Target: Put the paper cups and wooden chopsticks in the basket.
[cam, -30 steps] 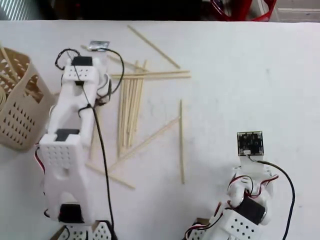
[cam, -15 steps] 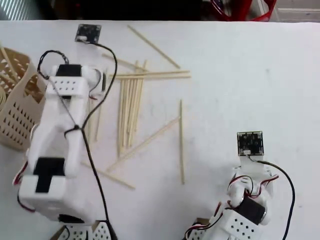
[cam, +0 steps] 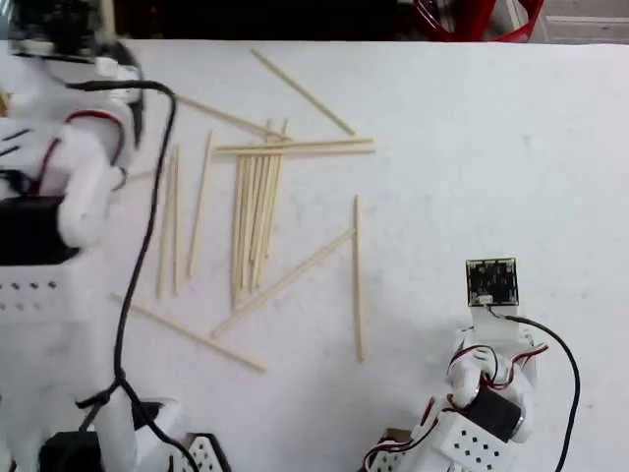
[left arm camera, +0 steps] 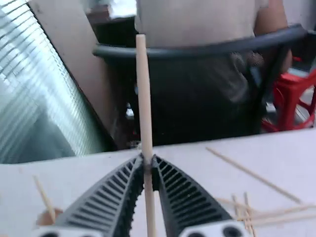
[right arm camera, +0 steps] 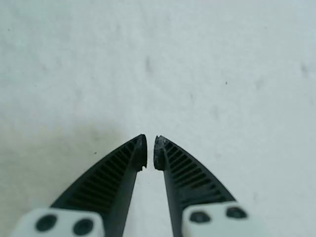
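Several wooden chopsticks [cam: 254, 216] lie scattered and bundled on the white table [cam: 472, 147], left of its middle. My left arm [cam: 59, 197] is raised high at the table's left side and covers that corner. In the left wrist view my left gripper [left arm camera: 147, 163] is shut on one chopstick [left arm camera: 143, 98], which stands upright between the jaws. More chopsticks [left arm camera: 252, 173] lie on the table beyond it. My right arm [cam: 488, 364] rests at the front right. My right gripper [right arm camera: 150, 150] is shut on nothing, just above bare table.
A dark chair [left arm camera: 197, 49] stands beyond the table's far edge. A red object [cam: 462, 20] sits past the back edge at the right. A single chopstick [cam: 357, 275] lies closest to the right arm.
My left arm rose from the chopstick pile toward the camera and swung left, now covering the basket that showed before. The right arm has not moved.
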Controlling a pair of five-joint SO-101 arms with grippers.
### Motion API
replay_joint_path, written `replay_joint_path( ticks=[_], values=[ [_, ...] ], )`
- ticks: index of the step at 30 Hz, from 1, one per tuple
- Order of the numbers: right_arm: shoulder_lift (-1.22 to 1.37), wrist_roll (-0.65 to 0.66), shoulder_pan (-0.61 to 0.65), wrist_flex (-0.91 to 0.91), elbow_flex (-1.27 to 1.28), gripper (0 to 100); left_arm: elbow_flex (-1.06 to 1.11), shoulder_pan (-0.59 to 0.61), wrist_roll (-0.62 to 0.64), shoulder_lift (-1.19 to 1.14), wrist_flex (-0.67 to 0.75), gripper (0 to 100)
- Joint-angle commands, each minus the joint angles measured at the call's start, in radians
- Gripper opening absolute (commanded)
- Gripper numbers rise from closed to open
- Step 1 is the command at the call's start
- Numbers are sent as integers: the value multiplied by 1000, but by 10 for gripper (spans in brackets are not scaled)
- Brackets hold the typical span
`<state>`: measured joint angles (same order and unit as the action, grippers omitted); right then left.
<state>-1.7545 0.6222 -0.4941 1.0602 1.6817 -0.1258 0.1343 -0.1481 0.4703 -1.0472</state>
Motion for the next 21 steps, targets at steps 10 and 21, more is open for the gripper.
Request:
replay_joint_path(
  ticks=[10,21],
  values=[
    [-1,-2,-12,-2,11,45,-308,300,-17,-147,130,23],
    [-1,-2,-12,-2,11,45,-12,407,-18,-147,330,23]
  ],
)
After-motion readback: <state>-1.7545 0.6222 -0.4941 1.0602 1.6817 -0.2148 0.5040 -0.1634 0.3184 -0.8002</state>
